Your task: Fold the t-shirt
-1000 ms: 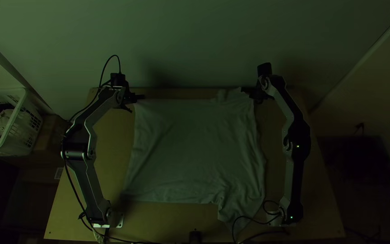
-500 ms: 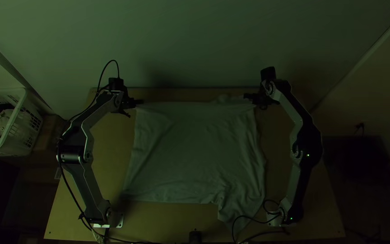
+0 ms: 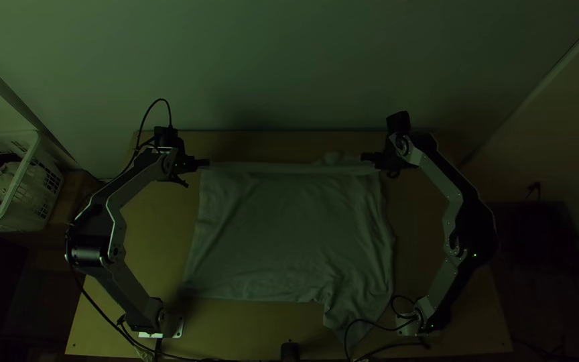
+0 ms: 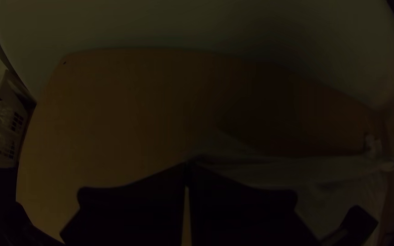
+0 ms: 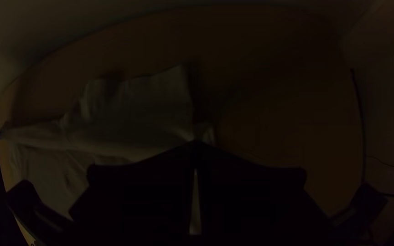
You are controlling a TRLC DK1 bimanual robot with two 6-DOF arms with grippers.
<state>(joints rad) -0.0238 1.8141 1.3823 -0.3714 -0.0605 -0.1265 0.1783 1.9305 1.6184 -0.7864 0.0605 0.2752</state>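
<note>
Spanning left claw [image 3: 206, 163] to right claw [image 3: 364, 157], t-shirt [image 3: 289, 228], far edge pinched

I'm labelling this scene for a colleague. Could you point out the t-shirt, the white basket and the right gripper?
T-shirt [image 3: 286, 231], top view: middle of its body.
White basket [image 3: 35, 193], top view: side wall with holes.
Right gripper [image 5: 195, 143], right wrist view: between its fingertips.

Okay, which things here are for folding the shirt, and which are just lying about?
For the job:
- shirt, far edge held at both corners
- left gripper
- right gripper
- table under it

Lying about:
- basket beside the table
- whitish bundle inside it
</note>
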